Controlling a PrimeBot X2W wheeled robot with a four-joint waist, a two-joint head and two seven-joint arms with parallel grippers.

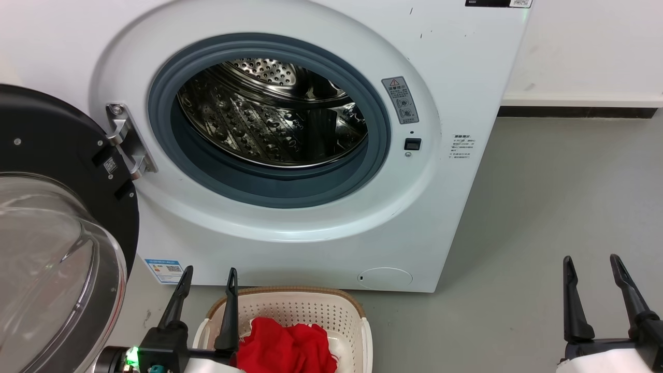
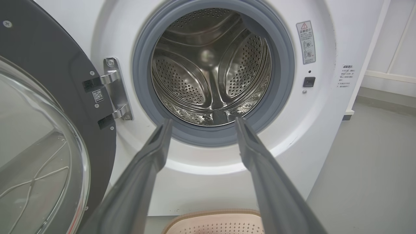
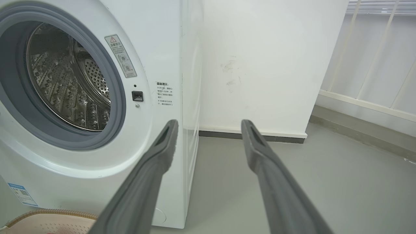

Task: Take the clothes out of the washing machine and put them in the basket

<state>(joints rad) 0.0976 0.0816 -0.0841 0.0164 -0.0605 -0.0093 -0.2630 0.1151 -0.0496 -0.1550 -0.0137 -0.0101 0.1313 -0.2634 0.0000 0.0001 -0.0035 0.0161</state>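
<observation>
- Grey floor [image 1: 544, 207] and a white wall frame the laundry corner.
- Far left, the black-framed glass door [image 1: 57, 233] stands swung wide.
- Left gripper [image 1: 210, 272], fingers spread and empty, hovers at the basket's left rim.
- Cream perforated basket [image 1: 300, 311] sits just before the washing machine [image 1: 290, 228] and holds the red clothes [image 1: 287, 347] in one heap; whether both garments are there cannot be told.
- Steel drum [image 1: 269, 114] looks bare, so unloading seems done; a look behind the grey ring's lower lip would confirm it.
- Right gripper [image 1: 592, 259], fingers apart, hangs over the floor.
</observation>
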